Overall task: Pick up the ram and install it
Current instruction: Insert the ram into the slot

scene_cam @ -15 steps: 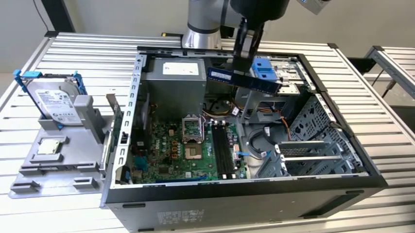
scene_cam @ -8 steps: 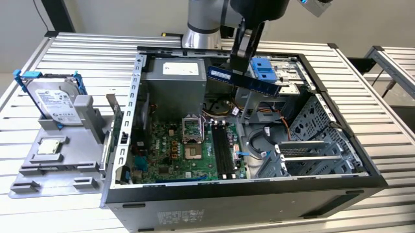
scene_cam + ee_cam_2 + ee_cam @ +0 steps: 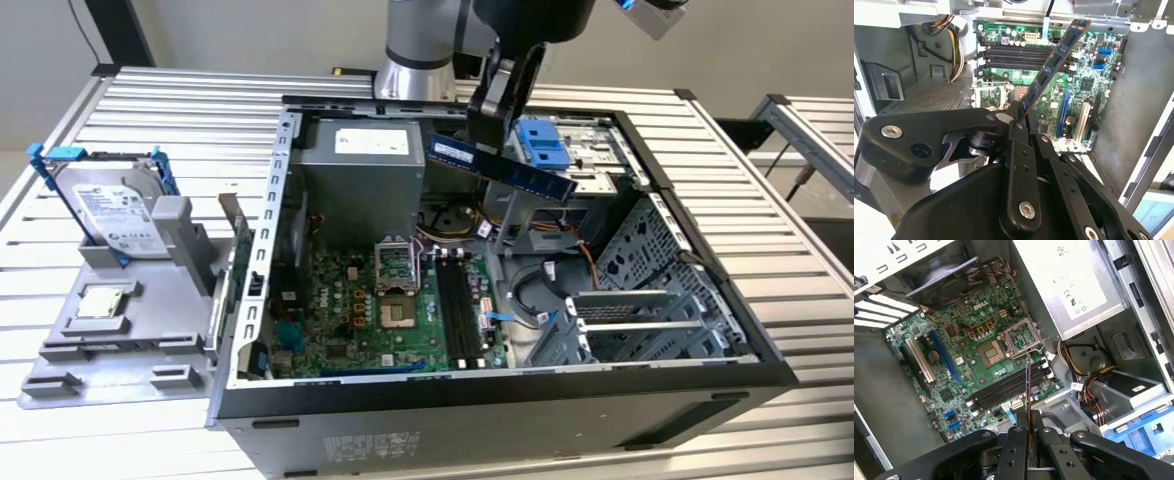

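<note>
Holding the ram (image 3: 505, 166) near its middle, the gripper (image 3: 489, 135) pinches it tight between its black fingers. The ram hangs tilted in the air over the open computer case (image 3: 274, 200), above the green board (image 3: 380, 310) and its long black slots (image 3: 461, 300). On the exterior view's left, a silver hard drive (image 3: 114, 215) stands on a grey tray (image 3: 134, 345).

Ram (image 3: 530, 176) in gripper (image 3: 489, 132) above case (image 3: 497, 386)
</note>
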Action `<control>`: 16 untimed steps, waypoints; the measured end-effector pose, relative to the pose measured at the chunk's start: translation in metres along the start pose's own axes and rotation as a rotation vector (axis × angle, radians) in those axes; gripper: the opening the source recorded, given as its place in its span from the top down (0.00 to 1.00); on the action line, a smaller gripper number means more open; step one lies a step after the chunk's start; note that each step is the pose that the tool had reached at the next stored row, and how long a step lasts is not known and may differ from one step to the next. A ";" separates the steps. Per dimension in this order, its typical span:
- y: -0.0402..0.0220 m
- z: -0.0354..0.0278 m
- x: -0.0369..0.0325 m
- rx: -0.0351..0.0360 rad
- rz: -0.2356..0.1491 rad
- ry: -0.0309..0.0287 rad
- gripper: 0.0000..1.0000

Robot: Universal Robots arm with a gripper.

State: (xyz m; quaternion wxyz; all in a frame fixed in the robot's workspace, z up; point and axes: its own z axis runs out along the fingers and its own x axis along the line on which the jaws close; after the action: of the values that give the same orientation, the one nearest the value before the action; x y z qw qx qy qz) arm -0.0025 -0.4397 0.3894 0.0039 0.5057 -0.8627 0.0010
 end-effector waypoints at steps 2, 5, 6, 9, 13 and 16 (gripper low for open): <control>0.0000 0.0000 0.0000 -0.0011 0.018 0.0005 1.00; 0.0000 -0.0001 0.0000 -0.0022 0.042 0.0011 1.00; 0.0000 -0.0001 0.0000 -0.0026 0.050 0.0012 1.00; 0.0000 -0.0001 -0.0001 -0.0038 0.074 0.0019 1.00; 0.0000 -0.0001 -0.0001 -0.0053 0.105 0.0026 1.00; 0.0000 0.0000 0.0000 -0.0063 0.127 0.0028 1.00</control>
State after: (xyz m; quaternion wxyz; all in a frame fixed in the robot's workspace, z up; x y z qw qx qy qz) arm -0.0025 -0.4396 0.3895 0.0066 0.4497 -0.8932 -0.0008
